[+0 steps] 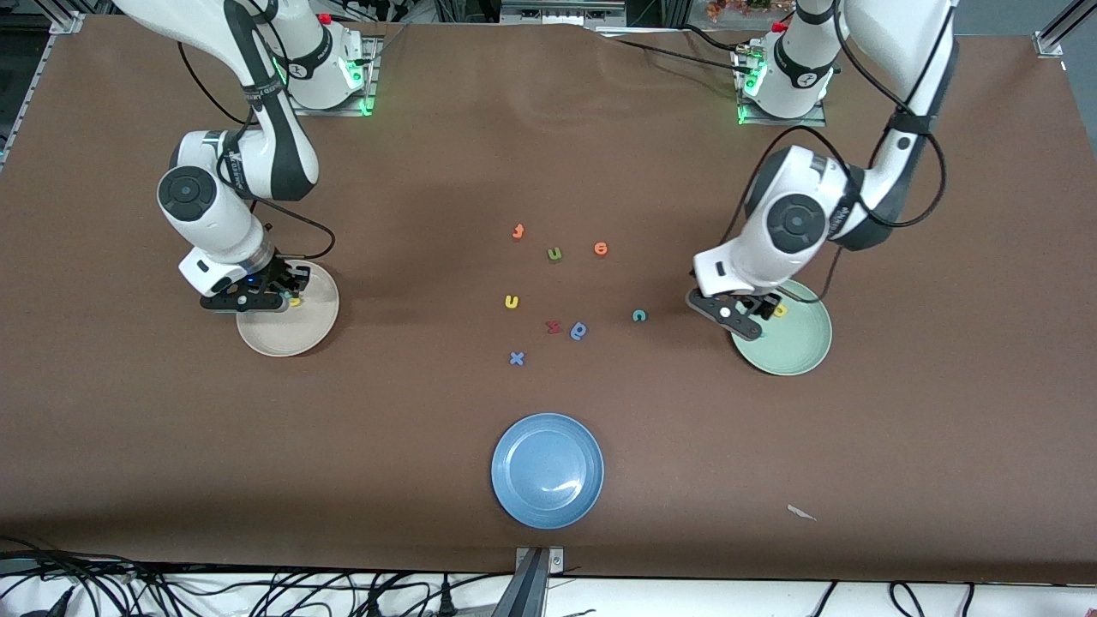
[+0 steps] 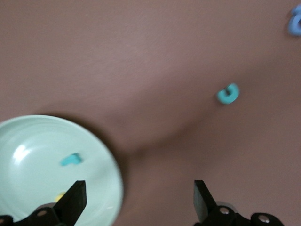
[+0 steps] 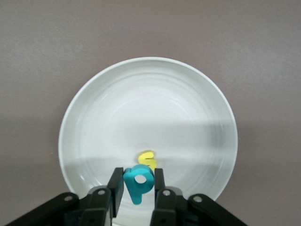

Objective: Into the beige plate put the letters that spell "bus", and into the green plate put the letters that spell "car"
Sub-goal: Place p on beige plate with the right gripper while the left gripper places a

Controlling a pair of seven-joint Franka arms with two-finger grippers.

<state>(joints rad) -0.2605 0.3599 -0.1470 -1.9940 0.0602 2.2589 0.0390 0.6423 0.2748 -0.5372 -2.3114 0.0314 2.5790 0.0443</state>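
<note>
Over the beige plate (image 1: 291, 338) hangs my right gripper (image 1: 283, 296), shut on the teal "b" (image 3: 139, 181) just above the dish. A yellow "s" (image 3: 147, 160) lies in that plate (image 3: 146, 94). My left gripper (image 1: 761, 307) stands open and empty over the rim of the green plate (image 1: 793, 343), its fingers (image 2: 75, 200) wide apart. A teal "r" (image 2: 71, 159) and a yellow "a" (image 1: 779, 310) lie in the green plate (image 2: 37, 141). The teal "c" (image 1: 638, 315) and the yellow "u" (image 1: 512, 301) rest on the table between the plates.
Mid-table lie other letters: an orange one (image 1: 518, 230), a green "u" (image 1: 554, 254), an orange "e" (image 1: 601, 248), a red "z" (image 1: 554, 326), a blue round-bowled letter (image 1: 579, 331) and a blue "x" (image 1: 516, 358). A blue plate (image 1: 547, 506) sits nearer the front camera.
</note>
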